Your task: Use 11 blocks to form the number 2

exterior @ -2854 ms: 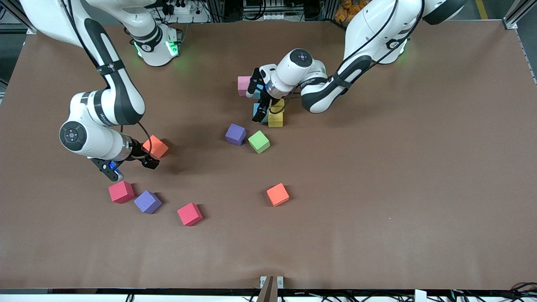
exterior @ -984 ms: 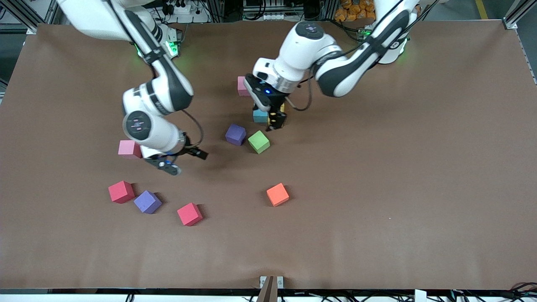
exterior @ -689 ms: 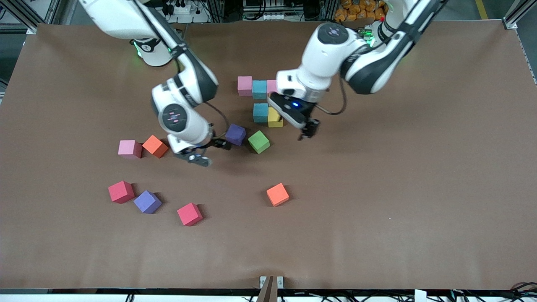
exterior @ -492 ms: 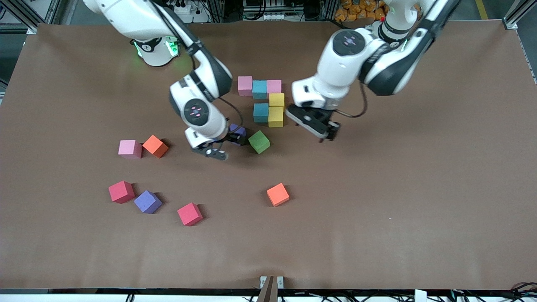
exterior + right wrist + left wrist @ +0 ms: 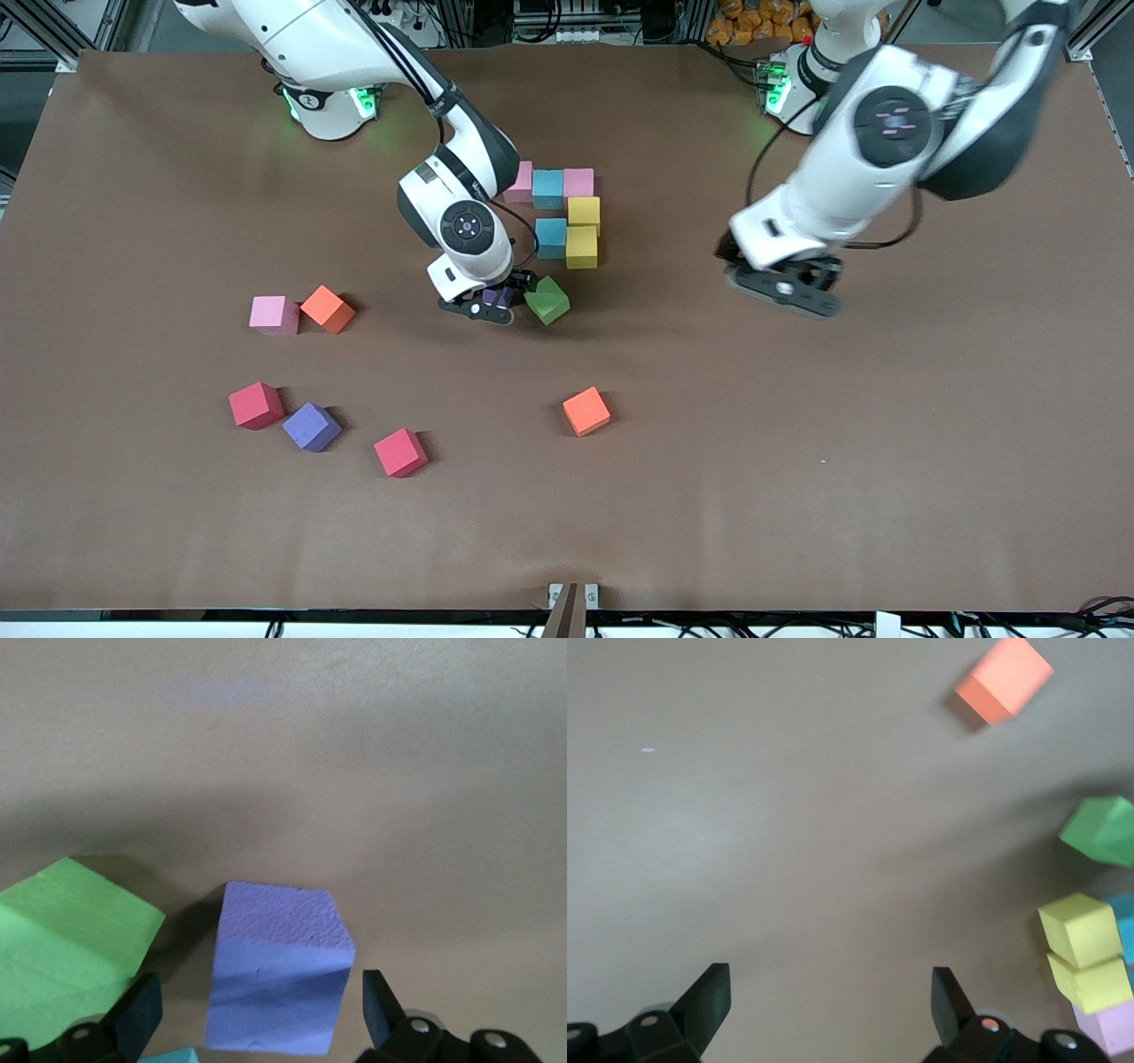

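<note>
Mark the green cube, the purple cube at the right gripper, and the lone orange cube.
green cube [image 5: 547, 300], front view, top face.
purple cube [image 5: 279, 979], right wrist view, side face.
orange cube [image 5: 586, 411], front view, top face.

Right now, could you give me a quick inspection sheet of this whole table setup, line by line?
Surface: brown table, bare patches.
Job's things: six cubes joined as the start of the number 2; purple cube, green cube, orange cube and others loose.
Clutter: two red cubes toward the right arm's end.
Grippers: right gripper open, fingers around the purple cube; left gripper open, empty, over bare table.
Cables: black cables along the arms.
Surroundings: metal frame.
</note>
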{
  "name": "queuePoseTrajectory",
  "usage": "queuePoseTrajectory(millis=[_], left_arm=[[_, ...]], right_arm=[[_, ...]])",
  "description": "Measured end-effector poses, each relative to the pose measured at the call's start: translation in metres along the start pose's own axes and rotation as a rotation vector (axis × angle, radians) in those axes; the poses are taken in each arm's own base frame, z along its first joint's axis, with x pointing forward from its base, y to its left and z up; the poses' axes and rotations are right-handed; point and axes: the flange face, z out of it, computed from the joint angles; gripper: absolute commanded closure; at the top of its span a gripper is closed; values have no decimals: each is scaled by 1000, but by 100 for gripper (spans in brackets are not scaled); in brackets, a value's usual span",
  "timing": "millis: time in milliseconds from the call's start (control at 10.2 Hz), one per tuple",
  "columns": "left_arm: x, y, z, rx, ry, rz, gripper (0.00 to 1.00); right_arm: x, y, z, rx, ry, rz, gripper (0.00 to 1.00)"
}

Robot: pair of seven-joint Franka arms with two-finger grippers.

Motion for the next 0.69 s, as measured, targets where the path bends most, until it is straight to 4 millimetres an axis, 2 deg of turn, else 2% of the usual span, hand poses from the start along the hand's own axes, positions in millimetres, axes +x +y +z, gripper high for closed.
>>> queuePoseTrajectory(millis=[98, 197, 492, 591, 689], left_arm=[[-3, -19, -7, 8, -23, -34, 0], [-6, -27, -10, 15, -53, -47, 0], [-13, -32, -25, 28, -112, -60, 0], [-13, -37, -27, 27, -112, -69, 0], [-13, -41, -27, 26, -113, -76, 0]], right_arm=[[0, 1, 1, -5, 0, -1, 0], [1, 1, 1, -6, 0, 0, 0], [1, 4, 6, -22, 4, -3, 0], [1, 6, 10, -31, 3, -5, 44], [0, 8, 14, -35, 6, -6, 99]])
